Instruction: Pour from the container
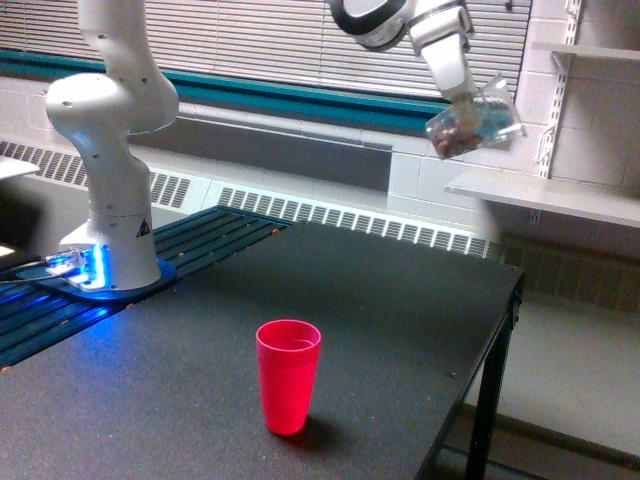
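The container (478, 120) is a clear mug held high at the exterior view's upper right, tilted, with dark brownish contents in its lower end. My gripper (462, 104) is shut on it, well above the table's far right part. A red cup (288, 376) stands upright on the black table (400, 330), low in the view and far below and to the left of the container.
The white arm base (108, 180) with a blue glow stands at the left on a slatted surface. A white shelf (545, 195) juts from the wall at the right. The table's right edge drops off near a black leg (487, 410).
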Controlling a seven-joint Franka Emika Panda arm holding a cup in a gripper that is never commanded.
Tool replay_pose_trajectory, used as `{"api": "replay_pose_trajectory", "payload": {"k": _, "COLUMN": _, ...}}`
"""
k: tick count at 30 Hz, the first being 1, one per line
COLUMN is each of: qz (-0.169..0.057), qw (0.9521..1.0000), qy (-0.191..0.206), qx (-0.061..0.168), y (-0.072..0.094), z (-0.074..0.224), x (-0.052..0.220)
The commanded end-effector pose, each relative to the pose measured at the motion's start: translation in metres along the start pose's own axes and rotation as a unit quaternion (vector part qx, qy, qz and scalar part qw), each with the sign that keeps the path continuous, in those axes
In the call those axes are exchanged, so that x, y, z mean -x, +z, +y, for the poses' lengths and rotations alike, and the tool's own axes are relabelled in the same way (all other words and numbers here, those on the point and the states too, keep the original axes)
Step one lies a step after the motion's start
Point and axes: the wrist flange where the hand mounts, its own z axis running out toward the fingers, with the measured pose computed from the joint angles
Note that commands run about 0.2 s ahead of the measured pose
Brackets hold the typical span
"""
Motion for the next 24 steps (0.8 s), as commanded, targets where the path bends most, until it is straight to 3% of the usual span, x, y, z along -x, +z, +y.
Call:
{"api": "replay_pose_trajectory", "payload": {"k": 1, "qz": 0.003, "qw": 0.9993, "qy": 0.034, "qx": 0.015, "y": 0.003, "z": 0.024, "x": 0.003}}
{"api": "replay_pose_trajectory", "payload": {"k": 12, "qz": 0.0, "qw": 0.9963, "qy": 0.08, "qx": 0.031, "y": 0.013, "z": 0.054, "x": 0.005}}
{"api": "replay_pose_trajectory", "payload": {"k": 19, "qz": -0.027, "qw": 0.9905, "qy": 0.109, "qx": 0.079, "y": 0.019, "z": 0.061, "x": 0.019}}
{"api": "replay_pose_trajectory", "payload": {"k": 24, "qz": -0.028, "qw": 0.9881, "qy": 0.134, "qx": 0.071, "y": 0.02, "z": 0.079, "x": 0.01}}
